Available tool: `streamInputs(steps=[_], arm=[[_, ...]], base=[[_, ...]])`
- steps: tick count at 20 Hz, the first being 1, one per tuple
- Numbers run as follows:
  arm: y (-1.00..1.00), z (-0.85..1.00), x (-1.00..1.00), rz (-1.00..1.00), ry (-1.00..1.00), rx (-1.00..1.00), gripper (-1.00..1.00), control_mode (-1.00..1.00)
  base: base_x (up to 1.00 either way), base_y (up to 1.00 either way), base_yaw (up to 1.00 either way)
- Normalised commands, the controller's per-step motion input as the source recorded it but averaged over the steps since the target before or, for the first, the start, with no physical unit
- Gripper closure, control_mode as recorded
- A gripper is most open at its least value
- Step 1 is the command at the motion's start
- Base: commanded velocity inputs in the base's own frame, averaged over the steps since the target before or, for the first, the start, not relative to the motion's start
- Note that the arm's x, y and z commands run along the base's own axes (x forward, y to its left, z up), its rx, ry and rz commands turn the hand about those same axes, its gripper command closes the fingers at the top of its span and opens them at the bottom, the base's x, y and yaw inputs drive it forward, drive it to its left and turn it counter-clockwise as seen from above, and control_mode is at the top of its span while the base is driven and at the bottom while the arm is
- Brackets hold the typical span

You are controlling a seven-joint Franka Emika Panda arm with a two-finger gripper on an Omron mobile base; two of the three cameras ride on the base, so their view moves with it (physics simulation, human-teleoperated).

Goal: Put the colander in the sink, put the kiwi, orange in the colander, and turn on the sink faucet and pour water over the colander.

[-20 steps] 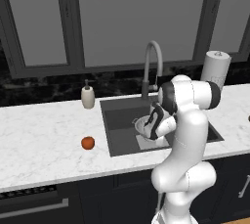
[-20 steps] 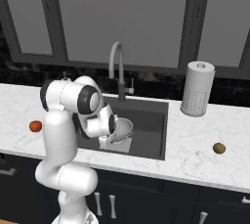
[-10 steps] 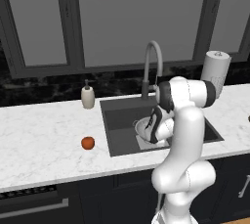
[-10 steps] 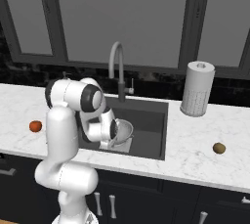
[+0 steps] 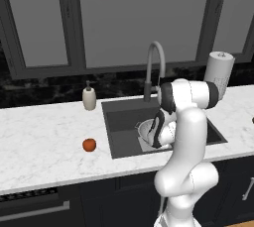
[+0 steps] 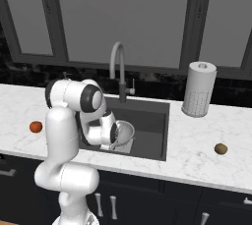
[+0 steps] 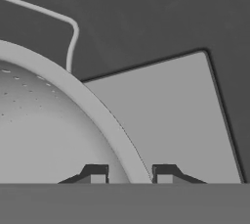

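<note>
The silver perforated colander (image 5: 145,129) (image 6: 126,131) sits low in the dark sink (image 5: 124,117) (image 6: 150,126), over the lighter square plate (image 7: 171,115) on its floor. My gripper (image 7: 129,174) (image 6: 114,136) straddles the colander's rim (image 7: 97,105), one fingertip inside the bowl and one outside, shut on it. The orange (image 5: 89,144) (image 6: 35,126) lies on the counter left of the sink. On the counter far to the right lies the kiwi (image 6: 221,148). Behind the basin stands the gooseneck faucet (image 5: 155,62) (image 6: 118,67), with no stream showing.
A soap dispenser (image 5: 89,97) stands at the back left of the sink. At its back right stands a paper towel roll (image 5: 219,72) (image 6: 198,89). My own arm (image 5: 183,122) hangs over the sink's right half. White marble counter (image 5: 44,141) runs both sides.
The hand has sunk a little deeper into the sink with the colander. Orange and kiwi have not moved.
</note>
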Motion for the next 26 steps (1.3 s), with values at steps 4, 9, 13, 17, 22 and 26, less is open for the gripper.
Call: streamInputs(steps=[4,9,13,17,22,26], arm=[[0.00,0.00,-0.15,0.00,0.00,0.01,1.00,-1.00],[0.00,0.00,-0.05,0.00,0.00,0.00,1.00,-1.00],[0.01,0.00,0.00,0.00,0.00,0.00,1.00,-1.00],[0.00,0.00,0.00,0.00,0.00,0.00,1.00,-1.00],[0.00,0.00,0.00,0.00,0.00,0.00,-1.00,-1.00],[0.00,0.00,0.00,0.00,0.00,0.00,-1.00,-1.00]], base=[[0.00,0.00,0.00],[0.00,0.00,0.00],[0.00,0.00,0.00],[0.00,0.00,0.00],[0.00,0.00,0.00],[0.00,0.00,0.00]])
